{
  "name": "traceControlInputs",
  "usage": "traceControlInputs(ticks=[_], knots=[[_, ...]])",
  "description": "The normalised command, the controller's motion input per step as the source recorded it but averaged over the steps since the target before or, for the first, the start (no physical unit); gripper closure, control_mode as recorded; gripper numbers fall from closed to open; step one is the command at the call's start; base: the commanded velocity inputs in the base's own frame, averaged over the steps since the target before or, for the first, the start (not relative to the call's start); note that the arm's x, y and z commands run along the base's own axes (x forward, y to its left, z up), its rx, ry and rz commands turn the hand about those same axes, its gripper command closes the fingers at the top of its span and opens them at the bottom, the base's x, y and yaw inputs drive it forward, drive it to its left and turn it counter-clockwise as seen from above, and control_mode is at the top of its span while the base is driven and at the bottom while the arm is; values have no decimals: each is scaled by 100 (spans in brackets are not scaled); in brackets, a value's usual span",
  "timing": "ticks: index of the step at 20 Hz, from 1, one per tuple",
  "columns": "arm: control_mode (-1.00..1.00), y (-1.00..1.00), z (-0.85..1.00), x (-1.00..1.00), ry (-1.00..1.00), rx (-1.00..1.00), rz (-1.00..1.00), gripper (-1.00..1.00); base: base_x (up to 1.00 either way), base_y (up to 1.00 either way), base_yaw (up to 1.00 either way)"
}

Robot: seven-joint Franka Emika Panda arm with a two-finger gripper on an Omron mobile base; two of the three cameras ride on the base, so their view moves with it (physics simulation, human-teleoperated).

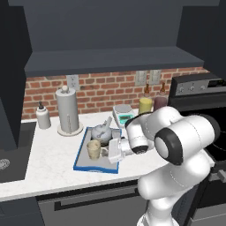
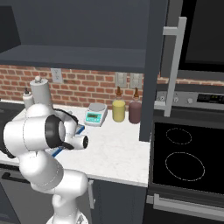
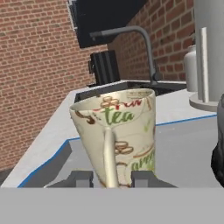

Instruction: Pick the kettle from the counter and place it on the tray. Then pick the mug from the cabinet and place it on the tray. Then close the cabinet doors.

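While the cabinet (image 1: pixel 110 31) hangs open above, one cabinet door (image 2: pixel 153 65) swung out on the right with its bar handle toward the stove, the remaining work is judged to lie down at the tray. Below it the surface (image 1: pixel 48 163) carries the tray (image 1: pixel 81 155), blue-rimmed, its long axis running away from the robot toward the brick wall. At the tray's far end sits the kettle (image 1: pixel 102 131); nearer the robot stands the mug (image 3: pixel 116 131), upright on the tray's grey base. Directly in front of the hand (image 3: pixel 108 178) is the mug's handle, rising between the two fingertips (image 3: pixel 78 178), which stand a little clear of it on either side, so the hand looks released, not clenched. Backing straight out along the handle's line should free it.
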Motion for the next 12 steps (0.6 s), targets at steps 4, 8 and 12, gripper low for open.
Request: traceControlInputs(ticks=[4,8,12], knots=[[-100,-3,10,-3,0,0,0,-100,0,0,0],[-100,-8,30,0,0,0,0,-100,0,0,0],[-100,-26,68,-4,0,0,0,-100,0,0,0]])
